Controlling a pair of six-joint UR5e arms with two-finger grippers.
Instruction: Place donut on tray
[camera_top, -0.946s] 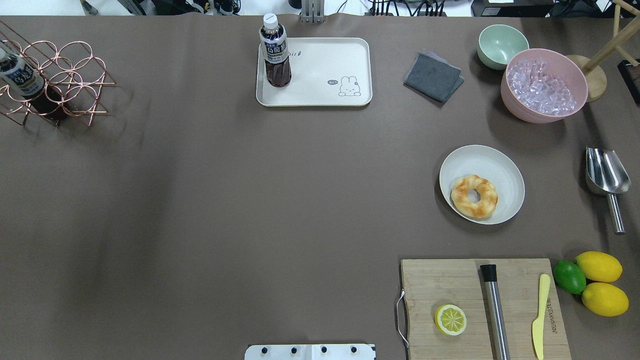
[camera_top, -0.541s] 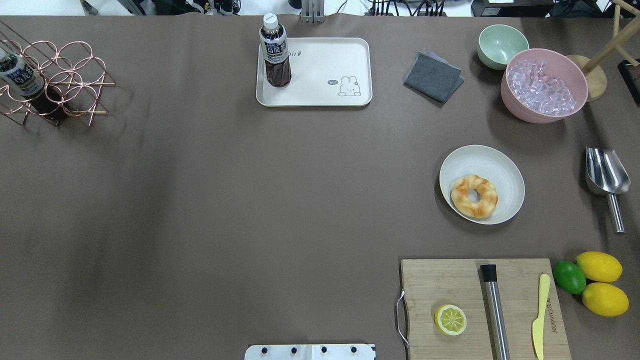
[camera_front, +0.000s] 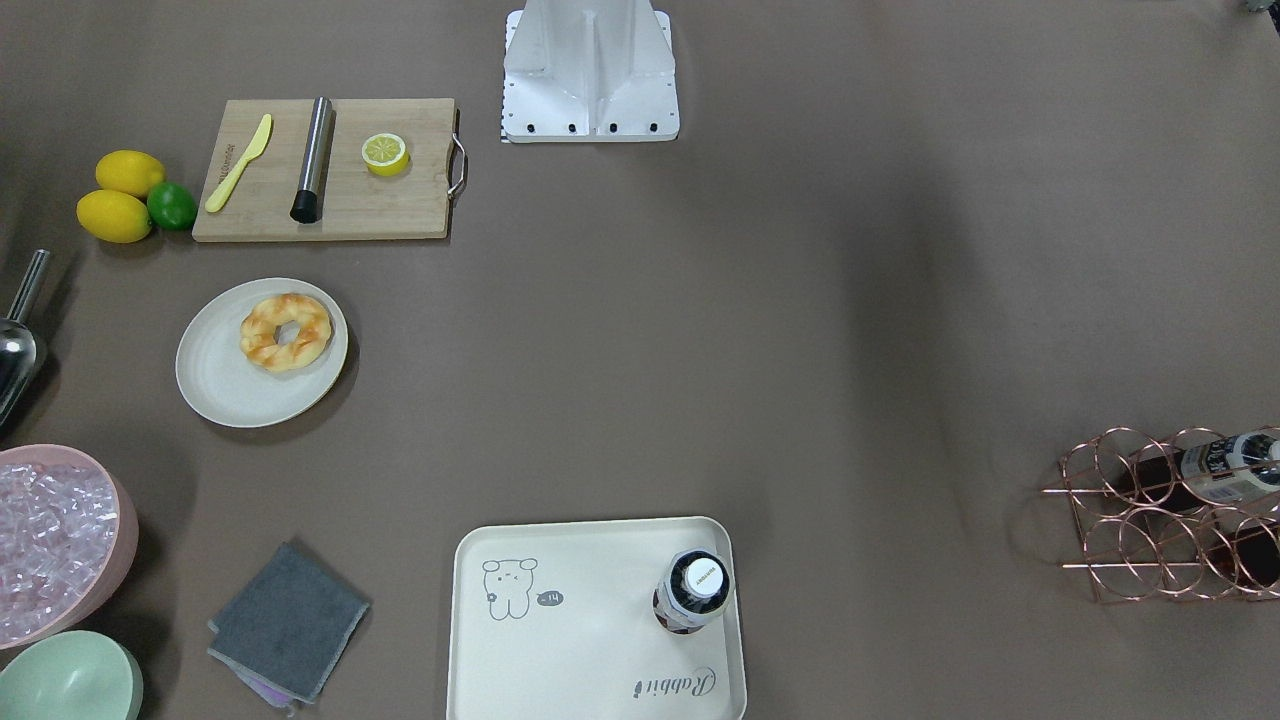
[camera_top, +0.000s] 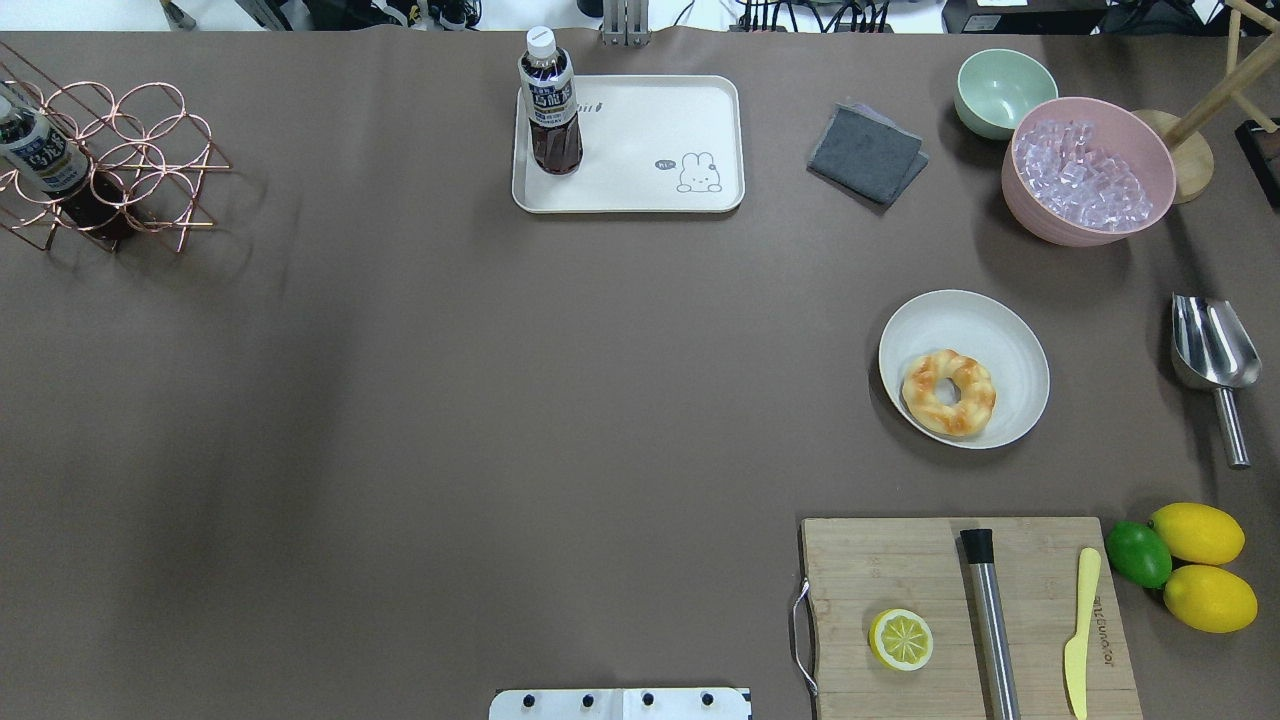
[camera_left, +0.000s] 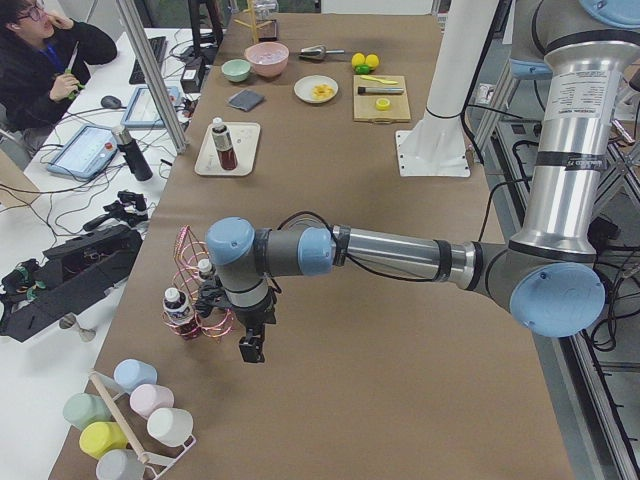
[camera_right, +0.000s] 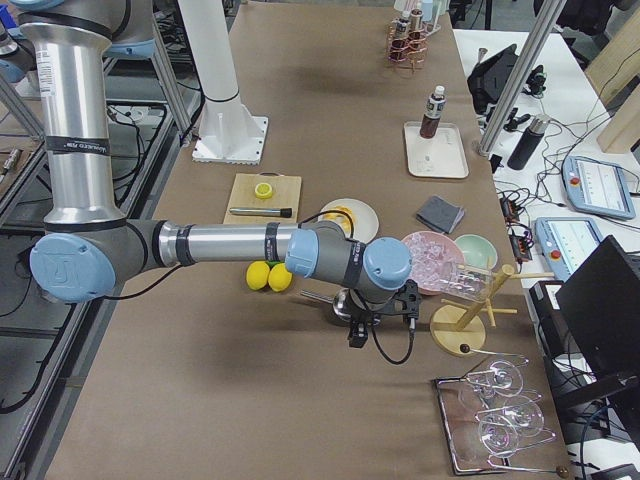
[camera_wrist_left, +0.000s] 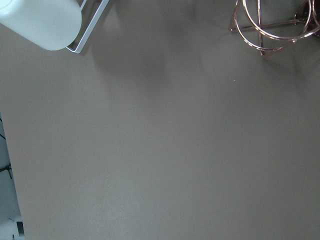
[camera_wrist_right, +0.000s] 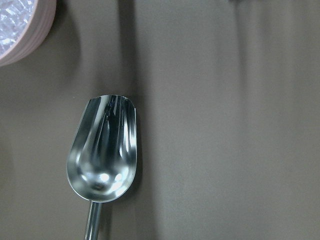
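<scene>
The donut (camera_top: 948, 392), a golden twisted ring, lies on a round off-white plate (camera_top: 985, 325) on the right half of the table; it also shows in the front-facing view (camera_front: 286, 331). The cream tray (camera_top: 640, 150) with the rabbit drawing sits at the far middle edge, with a dark drink bottle (camera_top: 549, 105) standing in its left corner. My left gripper (camera_left: 248, 348) hangs over the table's left end by the copper rack. My right gripper (camera_right: 354, 336) hangs over the steel scoop (camera_wrist_right: 104, 150). I cannot tell whether either is open or shut.
A wooden cutting board (camera_top: 900, 560) holds a halved lemon (camera_top: 901, 639), a steel muddler and a yellow knife. Lemons and a lime (camera_top: 1138, 553) lie beside it. A pink bowl of ice (camera_top: 1088, 170), a green bowl, a grey cloth (camera_top: 866, 152) and a copper rack (camera_top: 110, 160) stand around.
</scene>
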